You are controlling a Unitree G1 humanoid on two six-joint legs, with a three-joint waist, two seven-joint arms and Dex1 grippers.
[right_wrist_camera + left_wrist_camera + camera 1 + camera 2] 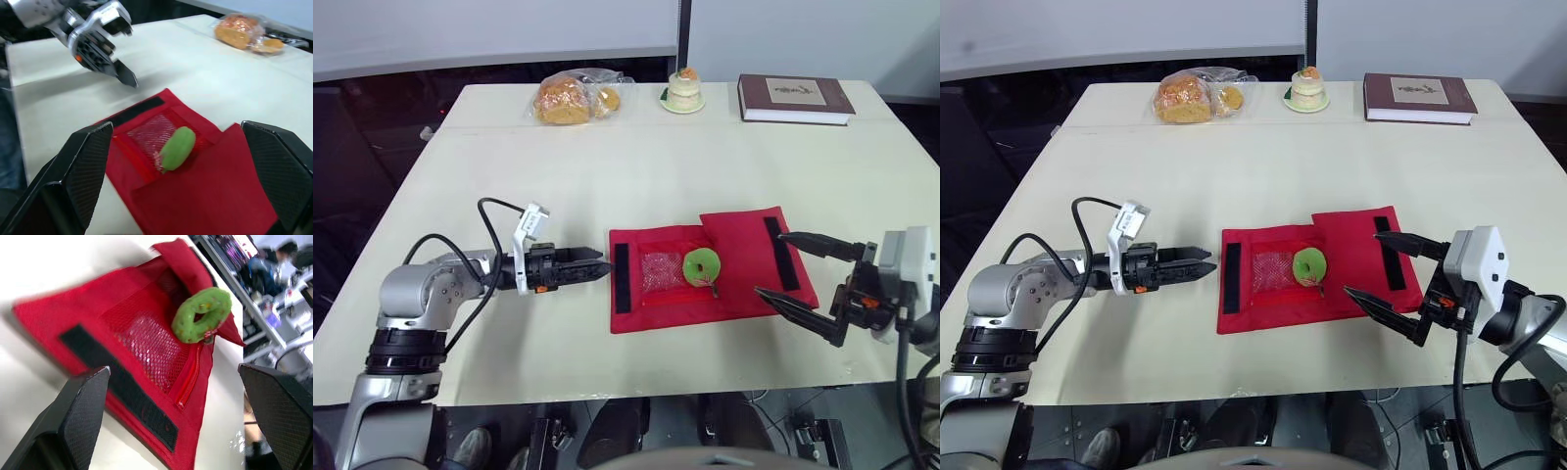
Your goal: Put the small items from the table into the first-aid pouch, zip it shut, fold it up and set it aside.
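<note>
The red first-aid pouch [744,257] lies unfolded on the white table, a black strip at each end. A green ring-shaped item [702,265] rests at the right edge of its mesh pocket [660,271], beside the zipper [188,382]. My left gripper [605,267] hovers low just left of the pouch, pointing at it. In the left wrist view its fingers [80,404] stand wide apart, open and empty. From the right, my right gripper [769,262] is open, its fingertips spanning the pouch's right flap without touching it.
At the table's far edge sit a clear bag of bread [576,96], a small cake on a plate [684,91] and a dark red book [793,98]. The near table edge [636,390] runs below both grippers.
</note>
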